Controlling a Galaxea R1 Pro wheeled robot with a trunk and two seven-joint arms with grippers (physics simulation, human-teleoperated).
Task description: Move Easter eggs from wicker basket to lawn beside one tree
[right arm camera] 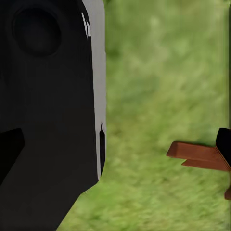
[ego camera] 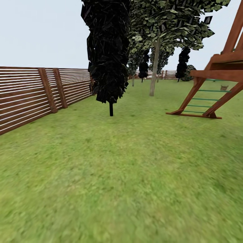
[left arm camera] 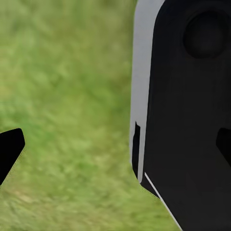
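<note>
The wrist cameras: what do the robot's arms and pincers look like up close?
In the left wrist view, a black pincer fingertip shows over the green grass, beside a big glossy black robot body panel with a light grey edge and a round dimple. The right wrist view shows a matching black panel.

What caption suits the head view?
Lawn bordered by a slat fence, with a black tree, pale-trunked tree and wooden play frame.

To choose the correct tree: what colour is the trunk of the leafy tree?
Pale grey-brown trunk, under green leaves; best seen in the head view.
</note>
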